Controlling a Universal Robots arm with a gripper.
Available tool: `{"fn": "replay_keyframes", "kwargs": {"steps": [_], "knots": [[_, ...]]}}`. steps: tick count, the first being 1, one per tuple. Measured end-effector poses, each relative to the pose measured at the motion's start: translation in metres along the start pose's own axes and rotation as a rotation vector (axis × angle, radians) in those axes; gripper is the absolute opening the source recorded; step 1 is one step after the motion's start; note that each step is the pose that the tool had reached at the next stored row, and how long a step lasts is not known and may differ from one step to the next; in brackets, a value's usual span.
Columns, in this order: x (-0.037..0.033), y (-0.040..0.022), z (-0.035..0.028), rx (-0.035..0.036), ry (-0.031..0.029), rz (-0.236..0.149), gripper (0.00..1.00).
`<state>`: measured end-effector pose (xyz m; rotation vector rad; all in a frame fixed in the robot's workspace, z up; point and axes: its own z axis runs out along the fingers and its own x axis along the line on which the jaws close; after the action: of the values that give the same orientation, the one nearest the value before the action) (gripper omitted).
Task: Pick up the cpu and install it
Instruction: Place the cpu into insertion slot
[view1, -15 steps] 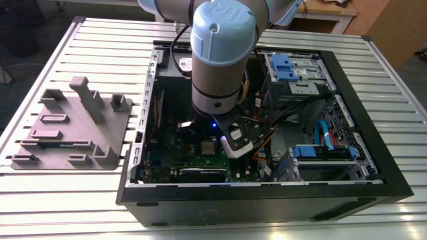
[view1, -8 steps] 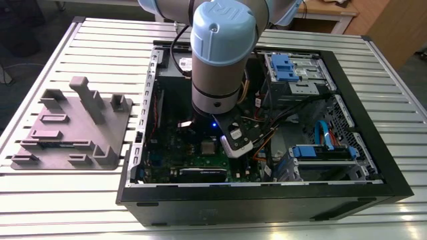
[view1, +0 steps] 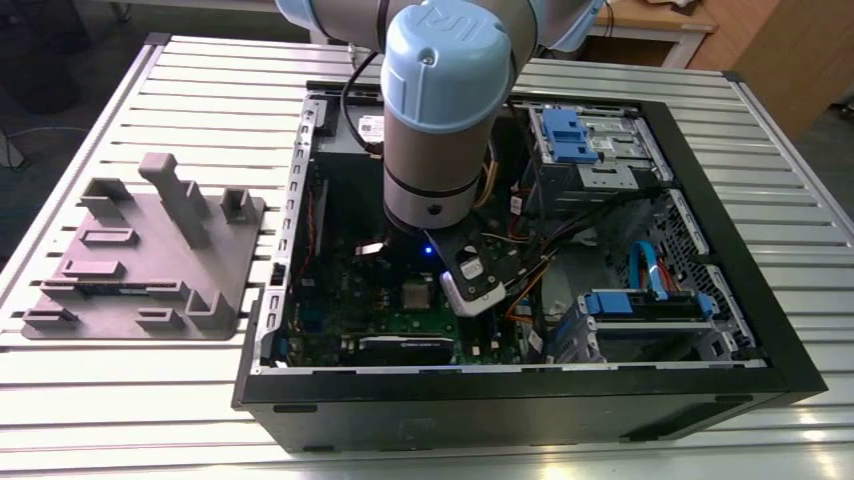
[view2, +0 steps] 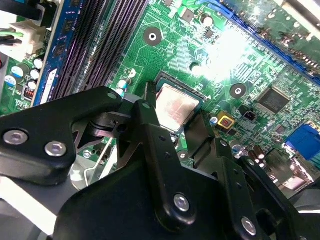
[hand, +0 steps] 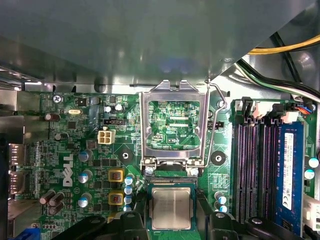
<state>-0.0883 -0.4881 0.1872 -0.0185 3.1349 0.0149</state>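
The cpu (hand: 171, 207) lies square within the outline of the motherboard socket (hand: 170, 180), its silvery top up. It is level with the socket or just above it, and the wrist views are too steep to tell which. The gripper (view2: 172, 115) straddles it, its jaws drawn in to about the chip's width. One of the black fingers (view2: 150, 130) stands at each of two opposite edges, so it appears to be pinching the chip rather than standing clear. The step in hand is judged to be the install: placing the chip into the socket. That calls for a level, squarely aligned seat with no pressing before anything is let go. In the first wrist view the load plate (hand: 174, 89) stands swung open just beyond the socket with its wire lever (hand: 214, 130) raised. The memory slots (hand: 248, 165) run just beside the socket. The second wrist view adds the fingers' closeness to the chip's edges. The exterior view shows the arm (view1: 434, 120) reaching down into the open computer case (view1: 534, 400). A grey tray (view1: 147, 260) sits outside the case, well apart from the socket.
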Motion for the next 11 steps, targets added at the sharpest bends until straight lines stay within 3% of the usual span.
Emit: {"fn": "replay_keyframes", "kwargs": {"steps": [11], "knots": [[0.0000, 0.0000, 0.0006, 0.0001, -0.0002, 0.019, 0.47]]}}
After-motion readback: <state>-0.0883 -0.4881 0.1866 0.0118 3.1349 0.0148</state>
